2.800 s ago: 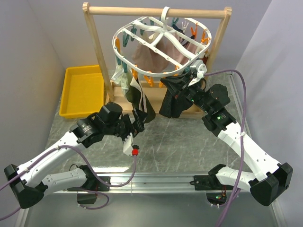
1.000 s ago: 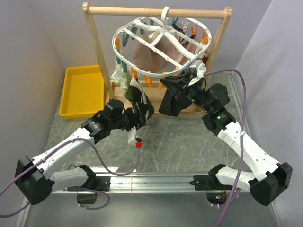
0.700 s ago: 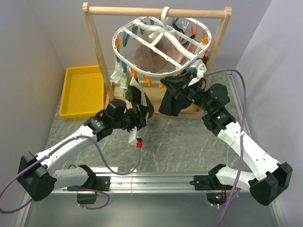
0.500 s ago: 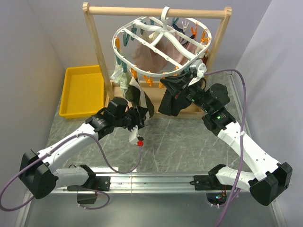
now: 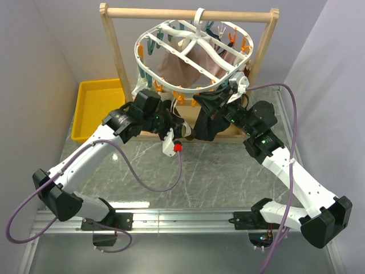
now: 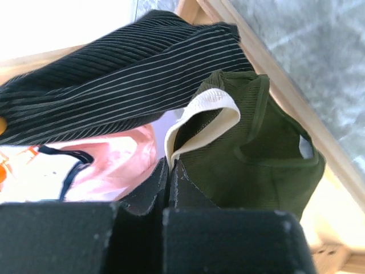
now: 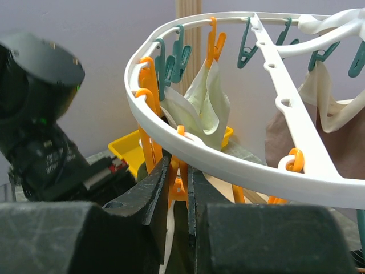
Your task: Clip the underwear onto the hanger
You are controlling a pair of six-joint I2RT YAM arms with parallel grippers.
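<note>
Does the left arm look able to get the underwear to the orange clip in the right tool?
Probably yes. The left tool, shut on the underwear waistband, sits just under the hanger beside the right tool on the orange clip; only the black garment hangs close.

Yellow tray [image 5: 98,109], wooden frame [image 5: 154,12]

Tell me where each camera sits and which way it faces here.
Top external: above and behind the bases, looking down on the table and hanger; both arms show.
Left wrist: on the left arm, facing along the left gripper, shut on the underwear.
Right wrist: just above the hanger's ring, facing across and slightly down; right gripper pinches an orange clip.
Shared: hanger and yellow tray appear in top and right wrist views.
</note>
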